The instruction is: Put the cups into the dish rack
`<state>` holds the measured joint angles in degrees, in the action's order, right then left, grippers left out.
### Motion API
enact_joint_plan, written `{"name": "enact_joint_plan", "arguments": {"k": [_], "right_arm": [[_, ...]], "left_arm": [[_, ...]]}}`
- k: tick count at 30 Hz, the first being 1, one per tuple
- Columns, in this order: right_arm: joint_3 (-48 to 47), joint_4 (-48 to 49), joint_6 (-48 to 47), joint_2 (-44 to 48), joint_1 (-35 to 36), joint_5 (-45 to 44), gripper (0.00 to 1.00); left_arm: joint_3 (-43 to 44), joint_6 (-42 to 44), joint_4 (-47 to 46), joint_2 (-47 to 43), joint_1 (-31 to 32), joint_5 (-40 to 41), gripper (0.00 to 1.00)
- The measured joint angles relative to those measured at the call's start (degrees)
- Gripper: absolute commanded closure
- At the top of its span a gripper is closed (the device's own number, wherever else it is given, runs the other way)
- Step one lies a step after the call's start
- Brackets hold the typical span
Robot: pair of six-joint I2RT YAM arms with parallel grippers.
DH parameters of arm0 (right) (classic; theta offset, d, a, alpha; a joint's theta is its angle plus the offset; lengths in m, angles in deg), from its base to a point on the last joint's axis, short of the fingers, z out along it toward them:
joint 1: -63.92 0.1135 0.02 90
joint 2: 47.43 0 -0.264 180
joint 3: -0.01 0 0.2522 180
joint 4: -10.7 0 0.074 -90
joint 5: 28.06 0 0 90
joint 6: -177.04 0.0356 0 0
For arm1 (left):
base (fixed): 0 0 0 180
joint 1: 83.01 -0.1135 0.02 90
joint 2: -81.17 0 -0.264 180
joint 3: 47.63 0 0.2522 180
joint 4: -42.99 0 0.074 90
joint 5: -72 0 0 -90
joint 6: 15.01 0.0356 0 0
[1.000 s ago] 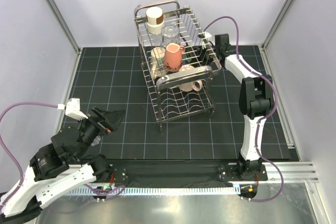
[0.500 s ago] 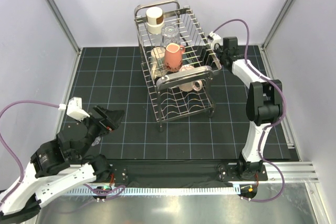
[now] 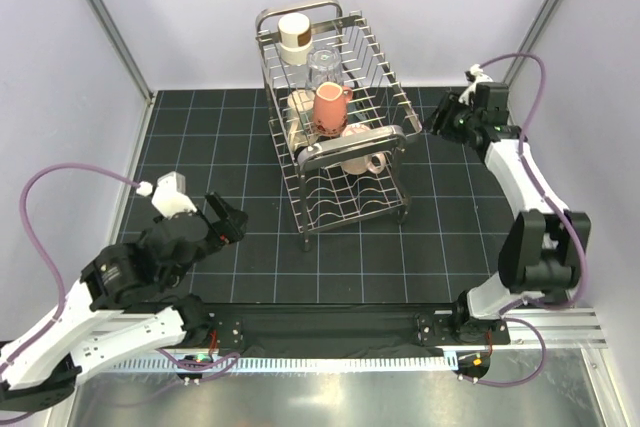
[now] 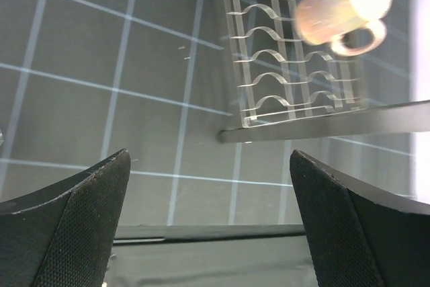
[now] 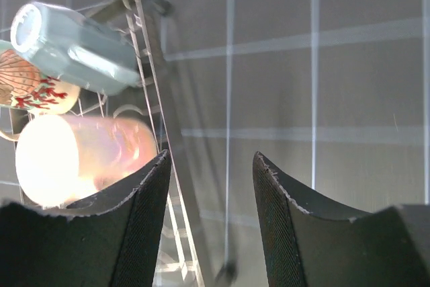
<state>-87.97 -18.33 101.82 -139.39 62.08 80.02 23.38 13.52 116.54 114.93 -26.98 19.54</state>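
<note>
The steel wire dish rack [image 3: 345, 202] stands in the middle of the mat. Its upper tier holds a cream mug with a brown band [image 3: 294, 37], a clear tumbler [image 3: 322, 64], a salmon pink mug [image 3: 331, 107] and a cream mug [image 3: 300, 113]. Another mug [image 3: 362, 161] lies below them. My left gripper [image 3: 231, 220] is open and empty, raised at the left, apart from the rack; its view shows the rack's base [image 4: 282, 99] and a mug [image 4: 342, 5]. My right gripper [image 3: 438, 119] is open and empty, just right of the rack. Its view shows a teal-grey mug [image 5: 74, 48] and a pink mug [image 5: 80, 159].
A black grid mat [image 3: 200, 147] covers the table. White walls with metal posts [image 3: 105, 22] close in the left, back and right sides. A metal rail [image 3: 350, 359] runs along the near edge. Purple cables trail from both wrists.
My right arm has swung away from the rack's right side, out toward the right wall. My left arm has dipped a little and turned. The cups have not moved.
</note>
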Motion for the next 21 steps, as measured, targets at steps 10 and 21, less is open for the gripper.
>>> {"name": "enact_joint_plan", "arguments": {"k": [10,21], "right_arm": [[12.3,-15.3,9.5,17.2,7.2,-13.6,0.33],[19.8,-20.8,10.6,28.2,9.5,-14.6,0.25]], "left_arm": [[7.0,1.9,4.5,10.3,-1.9,2.2,0.00],[9.3,4.8,2.5,19.4,-21.4,-12.2,0.00]]}}
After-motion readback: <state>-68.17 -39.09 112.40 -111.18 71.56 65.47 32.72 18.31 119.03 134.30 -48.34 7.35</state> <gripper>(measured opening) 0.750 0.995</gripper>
